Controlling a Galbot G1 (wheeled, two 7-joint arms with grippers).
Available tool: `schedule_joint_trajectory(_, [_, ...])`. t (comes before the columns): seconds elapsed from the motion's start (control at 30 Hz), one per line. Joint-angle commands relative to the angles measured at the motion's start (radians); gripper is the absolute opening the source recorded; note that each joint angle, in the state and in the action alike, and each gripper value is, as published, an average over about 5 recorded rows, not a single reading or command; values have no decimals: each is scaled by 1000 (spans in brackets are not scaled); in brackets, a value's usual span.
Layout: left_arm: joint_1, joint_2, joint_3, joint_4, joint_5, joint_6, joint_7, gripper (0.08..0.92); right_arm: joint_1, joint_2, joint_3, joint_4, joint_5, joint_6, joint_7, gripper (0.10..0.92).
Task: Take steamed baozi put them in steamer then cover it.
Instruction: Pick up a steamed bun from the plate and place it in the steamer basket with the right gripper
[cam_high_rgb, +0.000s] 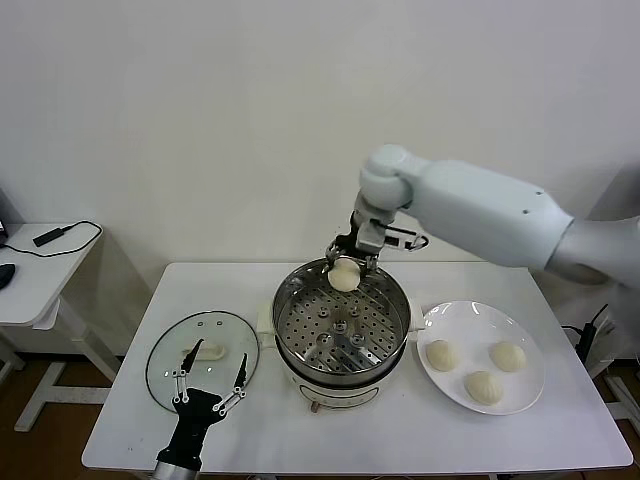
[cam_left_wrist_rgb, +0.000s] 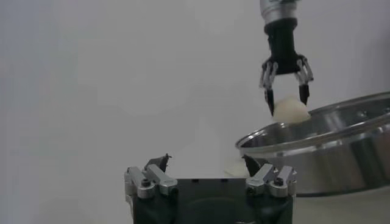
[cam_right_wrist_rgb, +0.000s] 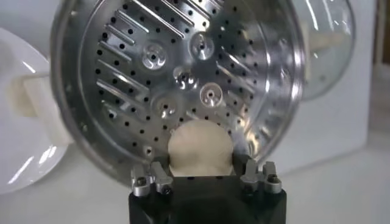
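Head view: on the white counter, stainless steamer at centre, perforated tray bare inside. Right gripper above the steamer's far rim, fingers clamped on one baozi. Three more baozi on the white plate just right of the steamer. Glass cover flat on the counter to the left, white handle up. Left gripper raised over the cover's near edge, fingers spread wide, holding nothing.

Left wrist view: own fingers apart; farther off, right gripper gripping the baozi over the steamer's rim.

Right wrist view: baozi pinched between the fingers, perforated tray beneath; plate and cover on either side.
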Motion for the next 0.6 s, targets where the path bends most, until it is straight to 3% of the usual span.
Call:
schedule_joint_trajectory(0.03, [2,0,-7,-2,-1,0,-1,823,-57,67,-13,-49,-91,38,0,696])
schedule_joint_trajectory(0.33, [6,-4,-15,-6,-4,-3,-3,823,-99,116,23,-123,-141,47,2,710])
schedule_joint_trajectory(0.6, [10,-3,-20,-4,-6,-8,-5,823,-75,82,24,-74,-50,-1,-21,818])
